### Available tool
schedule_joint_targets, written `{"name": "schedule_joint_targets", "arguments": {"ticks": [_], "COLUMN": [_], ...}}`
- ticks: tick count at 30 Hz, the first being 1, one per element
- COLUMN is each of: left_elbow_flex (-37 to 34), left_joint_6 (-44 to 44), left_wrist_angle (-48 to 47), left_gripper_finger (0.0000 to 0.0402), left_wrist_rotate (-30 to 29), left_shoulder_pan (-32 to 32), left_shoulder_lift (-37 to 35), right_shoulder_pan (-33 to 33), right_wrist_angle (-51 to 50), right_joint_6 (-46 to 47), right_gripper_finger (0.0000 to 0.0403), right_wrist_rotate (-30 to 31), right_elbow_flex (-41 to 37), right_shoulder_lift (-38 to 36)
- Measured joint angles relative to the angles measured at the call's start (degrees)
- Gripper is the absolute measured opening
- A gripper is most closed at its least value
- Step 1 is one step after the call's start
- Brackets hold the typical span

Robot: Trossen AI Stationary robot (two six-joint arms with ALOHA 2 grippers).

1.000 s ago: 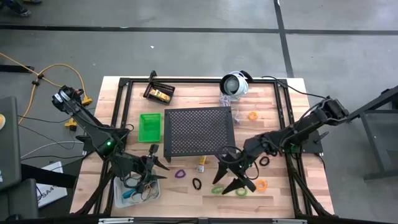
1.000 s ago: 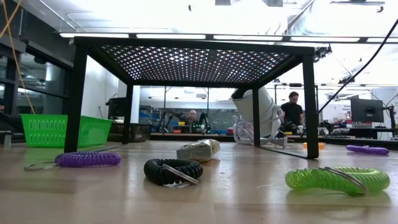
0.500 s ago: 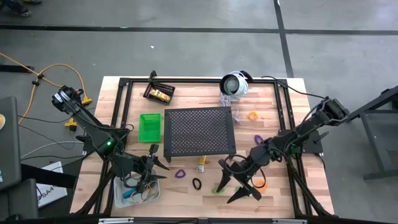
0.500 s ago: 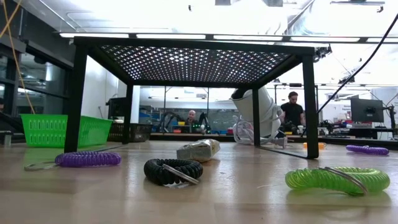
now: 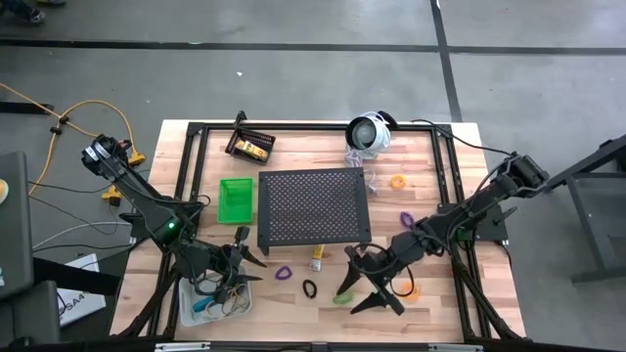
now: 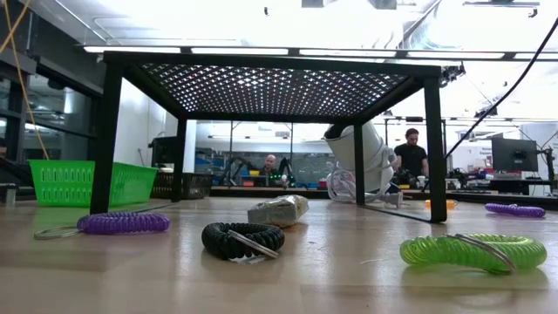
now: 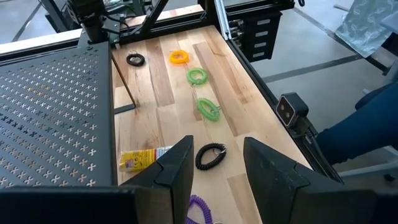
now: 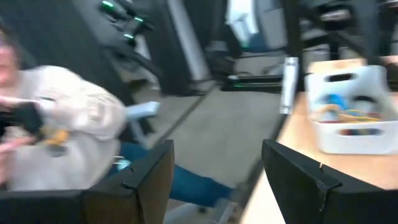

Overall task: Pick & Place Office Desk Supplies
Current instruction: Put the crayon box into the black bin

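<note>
Coiled loops lie on the wooden table near its front edge: purple [image 5: 285, 274], black [image 5: 310, 289], green [image 5: 341, 297] and orange [image 5: 410, 290]. A yellow tube [image 5: 317, 259] lies by the stand's near edge. My right gripper [image 5: 358, 289] hangs open above the green loop and touches nothing. Its wrist view looks past the table's left side at the clear bin [image 8: 351, 118]. My left gripper [image 5: 252, 262] hovers open beside the clear bin [image 5: 215, 298], pointing right, with the black loop [image 7: 210, 155] ahead of its fingers. The green bin [image 5: 236, 198] and the black bin [image 5: 250, 145] stand farther back.
A big black perforated stand [image 5: 313, 205] fills the table's middle. A round white device [image 5: 369, 132] with a cable sits at the far edge. A purple loop [image 5: 406, 217] and an orange loop [image 5: 397, 182] lie right of the stand. A person in a light sleeve [image 8: 68, 124] is beyond the table's near edge.
My right gripper has swung toward the table's near edge and turned toward the left side, staying open, and now covers part of the green loops. No object has moved.
</note>
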Motion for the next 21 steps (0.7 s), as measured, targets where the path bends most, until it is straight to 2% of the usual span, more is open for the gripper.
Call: {"name": "schedule_joint_targets", "arguments": {"ticks": [5, 10, 21], "left_elbow_flex": [0.0, 0.0, 0.0], "left_joint_6": [0.0, 0.0, 0.0], "left_wrist_angle": [0.0, -0.02, 0.02], "left_gripper_finger": [0.0134, 0.0134, 0.0134], "left_wrist_rotate": [-0.02, -0.03, -0.02], "left_shoulder_pan": [0.0, 0.0, 0.0], "left_shoulder_lift": [0.0, -0.02, -0.02], "right_shoulder_pan": [2.97, 5.79, 6.05], "right_wrist_angle": [-1.06, -7.17, -19.34], "right_joint_6": [-7.06, -12.26, -14.8], "right_gripper_finger": [0.0231, 0.0231, 0.0231], "right_wrist_rotate": [11.12, 18.24, 20.19], "right_elbow_flex": [0.29, 4.63, 18.28], "right_shoulder_lift": [0.27, 2.92, 17.34]}}
